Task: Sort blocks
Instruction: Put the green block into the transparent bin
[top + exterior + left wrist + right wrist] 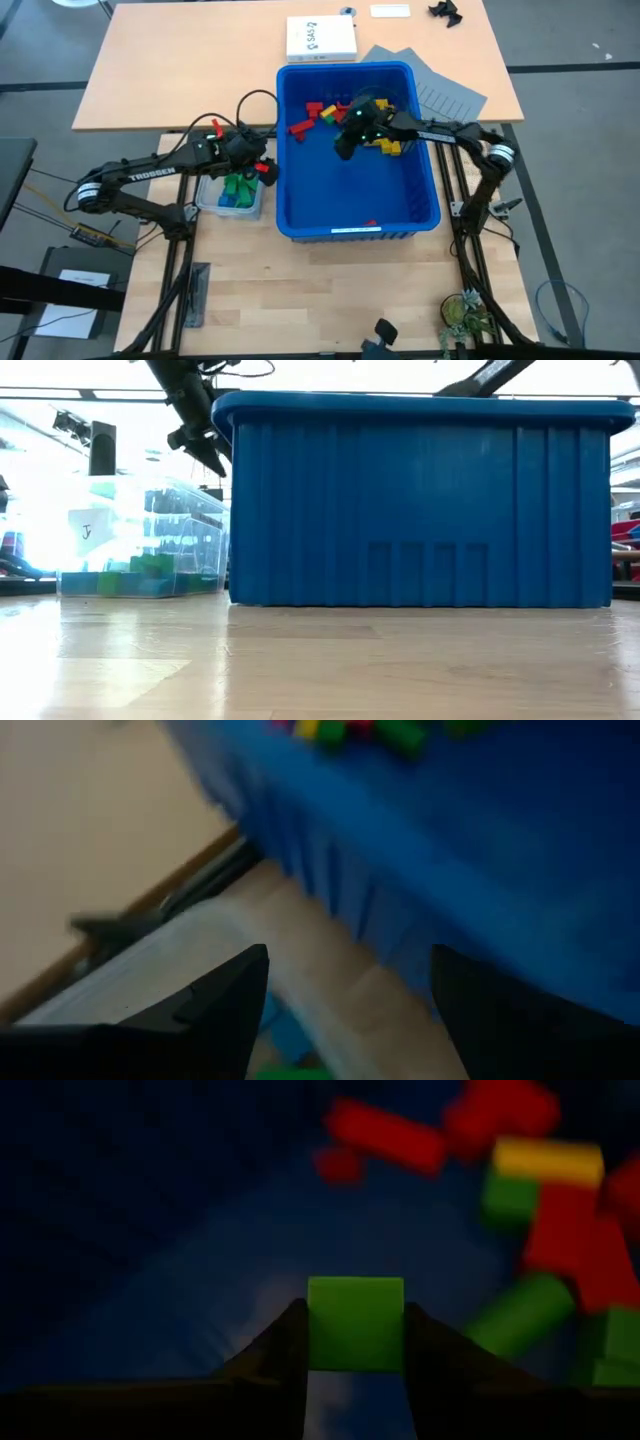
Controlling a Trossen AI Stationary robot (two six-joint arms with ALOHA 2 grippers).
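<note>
Right gripper point(355, 1370) is pinching a small, light, rigid, smooth green plastic brick point(355, 1323) by opposite flat sides; left gripper point(345, 1005) is hovering with jaws spread.

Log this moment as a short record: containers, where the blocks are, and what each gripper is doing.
bin: large blue bin at table centre
tub: small clear tub beside the bin, green and blue blocks inside
loose blocks: red, yellow, green pile at the bin's far end
right gripper: inside the bin, fingers on a green block
left gripper: open, empty, over the tub
</note>
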